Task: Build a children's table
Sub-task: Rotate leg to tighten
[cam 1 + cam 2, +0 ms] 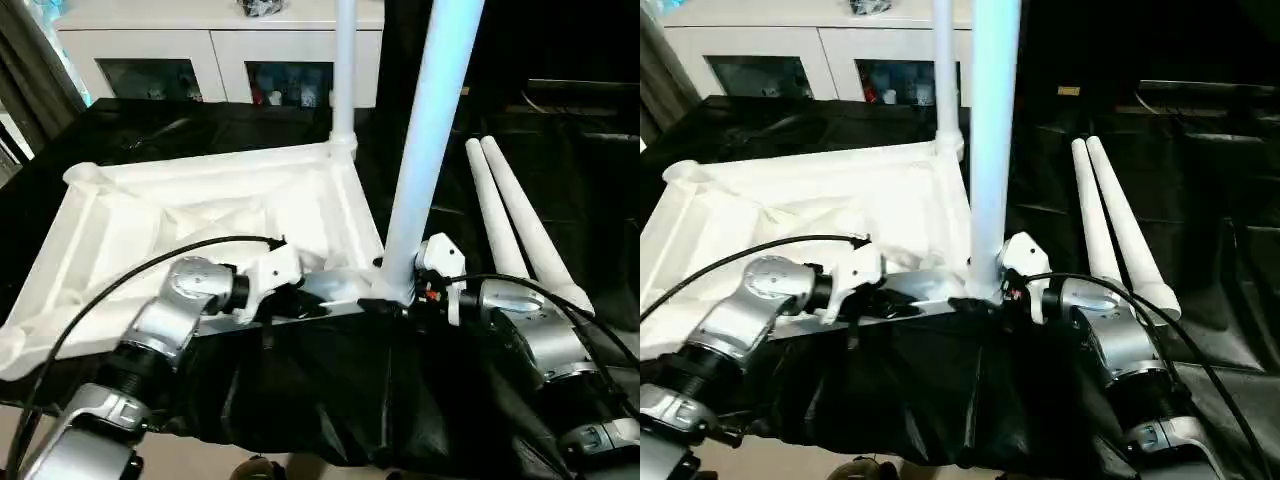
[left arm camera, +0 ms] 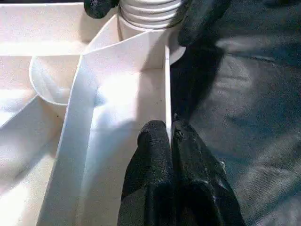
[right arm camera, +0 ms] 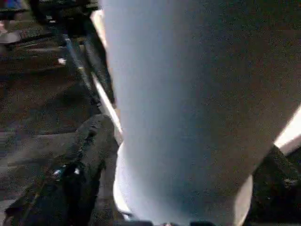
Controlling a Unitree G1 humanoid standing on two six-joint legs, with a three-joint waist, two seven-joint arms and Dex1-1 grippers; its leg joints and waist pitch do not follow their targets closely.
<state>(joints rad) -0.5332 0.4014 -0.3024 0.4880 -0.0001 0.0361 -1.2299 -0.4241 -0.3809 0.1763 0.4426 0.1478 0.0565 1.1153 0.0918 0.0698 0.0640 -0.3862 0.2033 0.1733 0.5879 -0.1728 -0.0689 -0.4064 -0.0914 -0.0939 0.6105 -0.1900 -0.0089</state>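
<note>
We pinch the stiff, light tabletop (image 1: 200, 210) rim with our left gripper (image 2: 170, 136), right gripper (image 1: 405, 290) straddling the slippery leg (image 1: 425, 150).

I see the tabletop (image 1: 200, 205) as white moulded plastic, smooth with a faint sheen on its ribs. The upright near leg (image 1: 425, 150) looks like smooth, slightly glossy plastic tubing, ridged at its base. Black cloth (image 1: 330, 400) lies wrinkled, softly shiny. My forearms (image 1: 175, 310) are brushed silver metal; the fingers (image 2: 157, 183) look matt black, rubbery.
</note>
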